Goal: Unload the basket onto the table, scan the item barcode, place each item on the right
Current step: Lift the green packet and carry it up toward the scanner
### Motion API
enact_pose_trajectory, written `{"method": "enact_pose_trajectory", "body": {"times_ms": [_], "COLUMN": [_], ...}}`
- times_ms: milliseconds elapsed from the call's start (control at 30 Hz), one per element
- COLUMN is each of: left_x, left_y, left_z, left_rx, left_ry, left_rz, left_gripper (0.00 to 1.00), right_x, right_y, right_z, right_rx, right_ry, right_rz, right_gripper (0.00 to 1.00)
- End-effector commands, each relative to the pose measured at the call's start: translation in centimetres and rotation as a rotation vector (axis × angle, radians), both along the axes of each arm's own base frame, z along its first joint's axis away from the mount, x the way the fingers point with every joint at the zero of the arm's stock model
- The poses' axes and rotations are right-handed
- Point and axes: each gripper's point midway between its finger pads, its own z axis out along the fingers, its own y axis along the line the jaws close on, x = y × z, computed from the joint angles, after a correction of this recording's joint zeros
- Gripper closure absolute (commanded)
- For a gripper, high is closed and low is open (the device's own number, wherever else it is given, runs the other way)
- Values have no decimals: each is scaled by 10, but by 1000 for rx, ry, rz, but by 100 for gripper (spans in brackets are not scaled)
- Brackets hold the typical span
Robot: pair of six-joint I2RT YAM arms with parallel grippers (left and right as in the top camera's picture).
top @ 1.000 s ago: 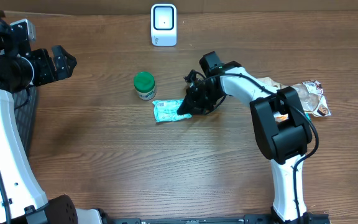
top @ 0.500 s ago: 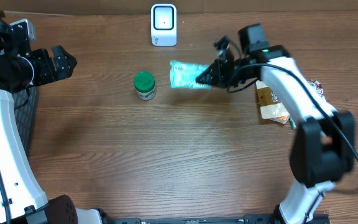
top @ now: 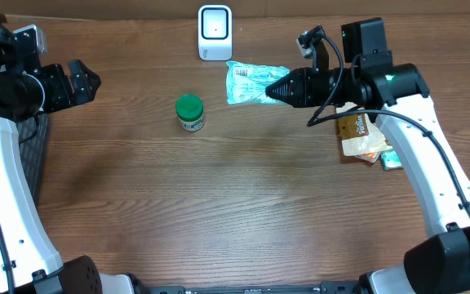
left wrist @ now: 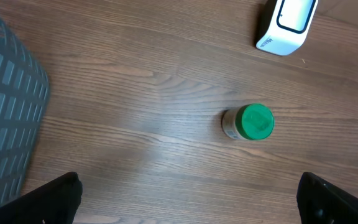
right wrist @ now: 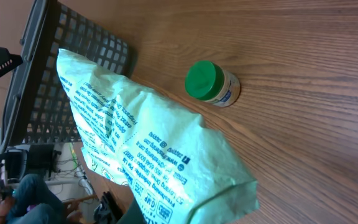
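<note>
Your right arm is stretched from the right side of the table toward the far edge, with the forearm nearly level and the wrist pointing to the left. The right gripper (top: 272, 88) is clenched on one end of the green packet (top: 247, 82), and the rest of the packet sticks out leftward from the fingers. In the overhead view the free end of the packet is near the white scanner (top: 215, 33), just to the right of it and a little closer to you, not touching it. A barcode label shows on the upper face of the packet. In the right wrist view the packet (right wrist: 154, 143) fills the middle and seems to hang above the wood.

Your left arm stays at the left edge of the table, bent, with the left gripper (top: 90, 82) pointing right and its fingers spread wide, grasping nothing.

The bottle with a green lid (top: 190, 112) stands upright on the table (top: 219, 212), between the two grippers and apart from both. Some snack packets (top: 359, 135) lie under the right forearm. A dark basket (left wrist: 5, 118) is at the left side.
</note>
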Motion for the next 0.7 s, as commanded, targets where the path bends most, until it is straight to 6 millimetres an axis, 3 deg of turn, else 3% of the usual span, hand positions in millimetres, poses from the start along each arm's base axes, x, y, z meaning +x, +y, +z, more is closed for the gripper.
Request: {"method": "enact_pose_trajectory", "body": {"times_ms": [0,167,300,467,567,667], "left_x": [2,2,2,2,2,2], "left_y": [-2,-2,-2,-2,-2,-2], "left_z": [1,1,1,1,1,1], "left_rx": [10,9,9,9,9,9], "left_ry": [-8,-7,-8,-7,-8,-7], "left_rz": [-20,-20,-20,-20,-20,-20], "left_gripper": [0,0,0,0,0,0], "right_x": [1,10,26,69,100,128], "right_y": [-6,-11,-21,-36,-31,-17], "right_z": [15,22,48,92,108,111], "right_rx": [-11,-84,-192,-385,-513,-611], "right_ry": [-14,-19,-105,-360,-575,-720], "right_rz": [-70,-168,-280,-460,-524,-568], "right_gripper": [96,96,96,96,96,96]}}
